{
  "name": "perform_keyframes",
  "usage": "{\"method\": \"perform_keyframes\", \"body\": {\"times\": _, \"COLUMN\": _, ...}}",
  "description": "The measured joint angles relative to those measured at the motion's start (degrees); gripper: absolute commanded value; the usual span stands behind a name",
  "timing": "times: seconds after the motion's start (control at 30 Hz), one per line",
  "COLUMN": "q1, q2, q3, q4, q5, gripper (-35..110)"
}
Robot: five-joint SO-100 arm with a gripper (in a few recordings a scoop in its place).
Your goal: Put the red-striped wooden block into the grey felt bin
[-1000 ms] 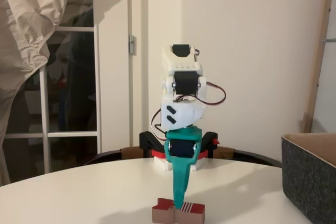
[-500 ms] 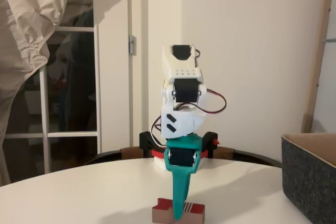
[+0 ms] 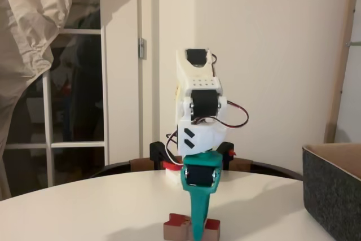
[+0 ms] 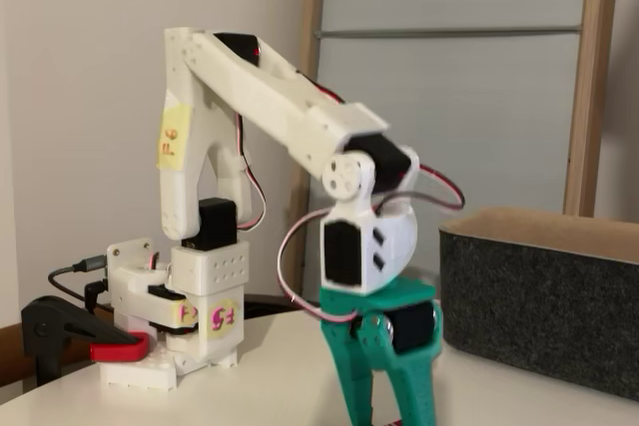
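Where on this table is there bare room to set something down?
Bare tabletop lies left of the red-striped wooden block, and another patch runs between the block and the grey felt bin. The middle is crowded: the gripper is down on the block, with the arm's base behind.

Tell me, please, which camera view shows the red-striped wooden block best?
The fixed view facing the arm head-on: the red-striped wooden block lies on the white table at the bottom edge, with the green gripper down over its middle. The side-on fixed view gives only a faint red trace between the fingers.
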Motion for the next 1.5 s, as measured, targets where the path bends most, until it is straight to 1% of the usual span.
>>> {"method": "perform_keyframes", "body": {"times": 0.37, "q1": 0.0, "q2": -1.0, "q3": 0.0, "q4": -3.0, "q5": -0.8, "gripper": 15}}
{"method": "perform_keyframes", "body": {"times": 0.57, "q1": 0.0, "q2": -1.0, "q3": 0.0, "q4": -4.7, "q5": -0.8, "gripper": 11}}
{"method": "perform_keyframes", "body": {"times": 1.03, "q1": 0.3, "q2": -1.1, "q3": 0.0, "q4": -5.1, "q5": -0.4, "gripper": 10}}
{"method": "perform_keyframes", "body": {"times": 1.23, "q1": 1.3, "q2": 1.1, "q3": 0.0, "q4": -5.1, "q5": 0.7, "gripper": 9}}
{"method": "perform_keyframes", "body": {"times": 1.5, "q1": 1.9, "q2": 8.8, "q3": 0.0, "q4": -5.1, "q5": 1.7, "gripper": 10}}
